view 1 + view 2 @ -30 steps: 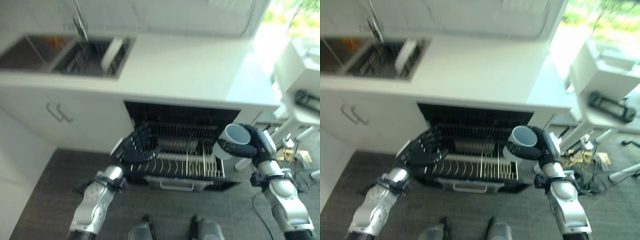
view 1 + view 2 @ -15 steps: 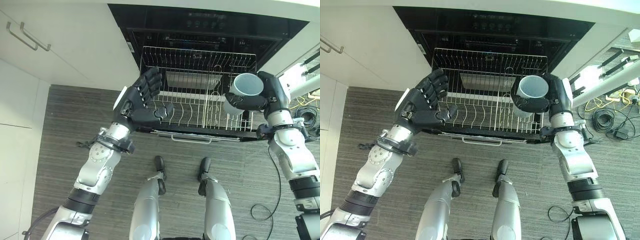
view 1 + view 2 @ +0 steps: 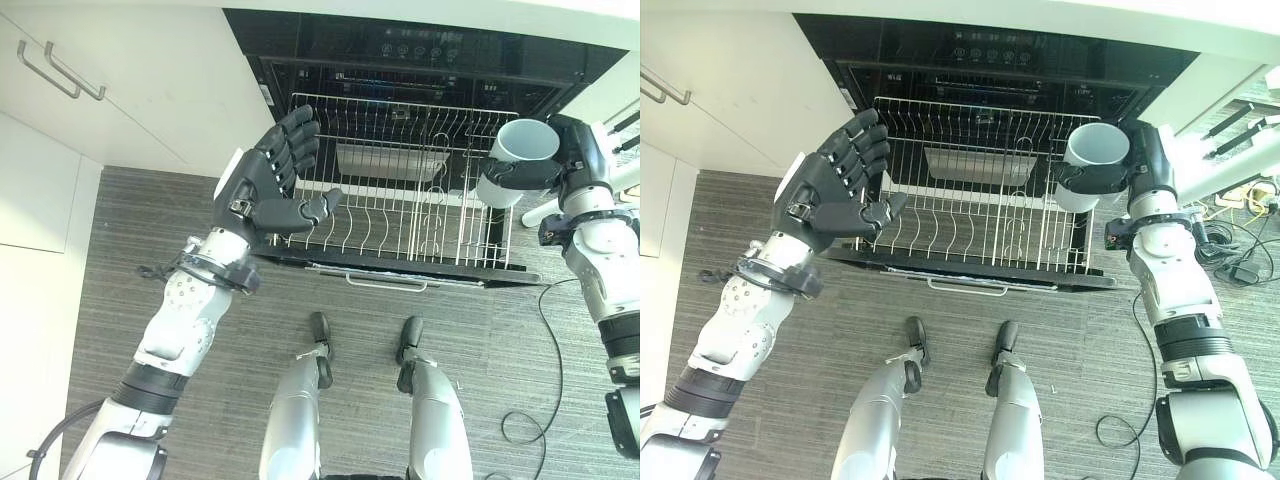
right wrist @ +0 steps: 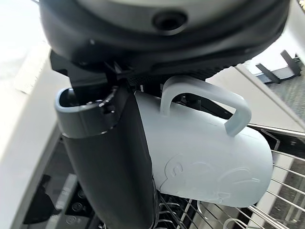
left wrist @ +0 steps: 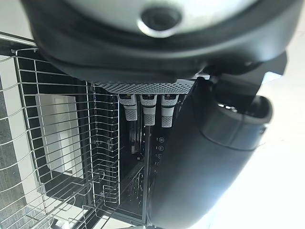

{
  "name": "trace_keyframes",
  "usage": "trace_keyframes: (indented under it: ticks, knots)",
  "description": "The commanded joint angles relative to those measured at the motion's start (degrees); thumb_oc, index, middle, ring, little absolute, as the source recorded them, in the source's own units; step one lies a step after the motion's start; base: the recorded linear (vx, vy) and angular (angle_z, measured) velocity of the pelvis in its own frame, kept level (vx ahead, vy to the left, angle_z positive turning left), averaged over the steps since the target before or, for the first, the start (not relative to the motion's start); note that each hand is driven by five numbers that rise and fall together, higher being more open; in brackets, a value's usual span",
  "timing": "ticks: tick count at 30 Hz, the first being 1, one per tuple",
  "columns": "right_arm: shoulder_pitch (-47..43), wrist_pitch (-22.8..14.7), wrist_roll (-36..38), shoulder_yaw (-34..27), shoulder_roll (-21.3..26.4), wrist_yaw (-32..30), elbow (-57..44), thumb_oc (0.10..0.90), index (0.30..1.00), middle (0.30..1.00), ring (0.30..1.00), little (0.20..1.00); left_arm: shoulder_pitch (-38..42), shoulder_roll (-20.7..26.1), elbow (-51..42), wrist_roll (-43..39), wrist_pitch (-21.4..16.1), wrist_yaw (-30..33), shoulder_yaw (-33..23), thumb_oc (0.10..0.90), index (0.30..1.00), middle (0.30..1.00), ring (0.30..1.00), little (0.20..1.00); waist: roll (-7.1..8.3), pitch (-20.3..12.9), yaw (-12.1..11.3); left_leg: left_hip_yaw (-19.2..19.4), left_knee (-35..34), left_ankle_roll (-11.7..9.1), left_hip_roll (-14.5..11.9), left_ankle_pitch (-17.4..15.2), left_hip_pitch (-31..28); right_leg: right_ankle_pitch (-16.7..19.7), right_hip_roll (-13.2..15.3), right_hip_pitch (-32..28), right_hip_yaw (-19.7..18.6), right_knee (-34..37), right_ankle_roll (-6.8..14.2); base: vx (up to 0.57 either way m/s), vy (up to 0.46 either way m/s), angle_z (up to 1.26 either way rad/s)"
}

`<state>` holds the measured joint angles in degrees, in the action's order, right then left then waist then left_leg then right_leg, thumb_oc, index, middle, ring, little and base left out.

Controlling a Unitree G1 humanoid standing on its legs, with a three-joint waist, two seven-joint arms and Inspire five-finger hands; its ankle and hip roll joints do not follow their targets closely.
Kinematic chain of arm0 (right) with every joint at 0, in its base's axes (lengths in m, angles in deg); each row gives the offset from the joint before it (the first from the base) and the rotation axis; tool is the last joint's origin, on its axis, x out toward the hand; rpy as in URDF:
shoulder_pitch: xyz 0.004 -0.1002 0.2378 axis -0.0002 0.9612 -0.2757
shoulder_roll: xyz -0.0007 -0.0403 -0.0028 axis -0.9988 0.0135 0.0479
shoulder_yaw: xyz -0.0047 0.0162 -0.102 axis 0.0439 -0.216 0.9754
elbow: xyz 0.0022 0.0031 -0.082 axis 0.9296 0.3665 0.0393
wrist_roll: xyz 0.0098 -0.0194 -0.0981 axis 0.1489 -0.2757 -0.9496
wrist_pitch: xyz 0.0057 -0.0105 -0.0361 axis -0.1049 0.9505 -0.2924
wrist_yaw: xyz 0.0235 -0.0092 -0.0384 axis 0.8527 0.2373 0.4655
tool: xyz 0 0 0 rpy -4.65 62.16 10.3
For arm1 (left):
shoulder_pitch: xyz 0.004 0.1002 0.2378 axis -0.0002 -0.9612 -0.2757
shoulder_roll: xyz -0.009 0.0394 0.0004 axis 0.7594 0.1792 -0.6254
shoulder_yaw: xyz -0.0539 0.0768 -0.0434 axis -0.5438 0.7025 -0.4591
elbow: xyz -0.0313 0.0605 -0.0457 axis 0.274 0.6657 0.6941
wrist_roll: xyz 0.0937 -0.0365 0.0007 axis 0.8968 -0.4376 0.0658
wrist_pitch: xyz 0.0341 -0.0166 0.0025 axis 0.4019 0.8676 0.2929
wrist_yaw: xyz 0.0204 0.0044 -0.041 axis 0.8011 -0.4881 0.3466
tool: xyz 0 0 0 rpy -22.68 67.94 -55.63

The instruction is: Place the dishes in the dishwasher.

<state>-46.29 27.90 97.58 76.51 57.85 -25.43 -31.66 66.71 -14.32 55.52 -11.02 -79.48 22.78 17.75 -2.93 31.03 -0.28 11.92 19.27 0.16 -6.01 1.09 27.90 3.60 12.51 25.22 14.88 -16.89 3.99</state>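
Observation:
A white mug (image 3: pixel 510 160) is held in my right hand (image 3: pixel 572 160), whose fingers curl round it, above the right end of the pulled-out dishwasher rack (image 3: pixel 400 215). The mug's handle (image 4: pixel 209 102) sticks out past the hand in the right wrist view. A flat rectangular panel shows beneath the empty wire rack near its back. My left hand (image 3: pixel 270 190) hovers open over the rack's left edge, fingers spread and thumb out, holding nothing. The dishwasher's dark cavity (image 3: pixel 990 45) opens behind the rack.
White cabinet fronts with bar handles (image 3: pixel 60 70) stand to the left of the dishwasher. Grey wood-look floor (image 3: pixel 120 230) runs in front. The rack's front handle (image 3: pixel 385 282) faces me. White furniture legs and cables (image 3: pixel 1230 250) lie on the right.
My right hand has brought the mug down over the rack's right end. My left hand has come down a little. The camera tilted down from the counter a second ago.

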Motion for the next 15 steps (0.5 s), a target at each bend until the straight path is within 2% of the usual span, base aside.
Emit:
trace_keyframes:
  ticks: [1,8,11,12,13,15]
  knots:
    - [-7.05,-2.64,4.16,0.13,5.18,0.66,-2.03,0.400,0.300,0.300,0.300,0.300,5.27,0.86,-4.53,-2.68,-8.20,-0.51,0.03,0.800,0.900,0.900,0.900,0.900,-0.37,-4.08,-1.50,-7.42,-2.09,-0.06,-0.01,-13.52,-10.75,-4.77,-0.31,3.68,0.49,-4.92,4.32,-0.03,-0.037,-0.02]
    - [-14.49,0.87,6.23,6.76,6.07,5.34,9.37,0.400,0.300,0.300,0.300,0.300,8.62,2.67,-4.21,-4.85,-8.43,-0.28,1.10,0.800,0.900,0.900,0.900,0.900,-0.50,-3.57,-2.47,-7.30,-2.09,-0.21,0.15,-12.42,-9.50,-5.44,-0.78,3.36,0.44,-4.65,3.56,-0.01,-0.013,-0.01]
    - [-18.33,4.01,6.75,10.09,6.66,7.27,13.87,0.400,0.300,0.300,0.300,0.300,10.39,3.40,-4.02,-5.59,-8.57,0.13,2.03,0.800,0.900,0.900,0.900,0.900,-0.49,-3.25,-2.83,-7.21,-2.09,-0.34,0.27,-11.76,-8.57,-5.69,-0.98,3.41,0.34,-4.49,3.25,0.02,0.000,0.00]
    - [-18.62,4.35,6.70,10.38,6.64,7.46,14.43,0.400,0.300,0.300,0.300,0.300,10.46,3.57,-4.06,-5.83,-8.57,0.19,2.14,0.800,0.900,0.900,0.900,0.900,-0.58,-3.45,-3.00,-7.72,-2.09,-0.55,0.33,-12.77,-9.05,-6.95,-1.13,2.97,-0.25,-4.75,3.94,0.00,0.000,0.00]
    - [-19.31,4.77,6.57,10.88,6.71,7.84,15.33,0.400,0.300,0.300,0.300,0.300,10.55,3.75,-4.09,-6.04,-8.66,0.15,2.06,0.800,0.900,0.900,0.900,0.900,-0.51,-3.13,-3.02,-7.21,-2.09,-0.40,0.32,-11.55,-8.27,-5.72,-1.02,3.51,0.28,-4.44,3.19,0.00,0.000,0.00]
    - [-21.08,6.27,5.36,12.50,6.74,9.12,17.06,0.400,0.300,0.300,0.300,0.300,10.71,4.04,-3.94,-6.22,-9.17,0.41,2.41,0.800,0.900,0.900,0.900,0.900,-0.51,-2.96,-3.26,-7.20,-2.09,-0.41,0.44,-11.34,-7.89,-5.90,-1.24,3.49,0.06,-4.31,3.01,-0.01,0.014,-0.03]
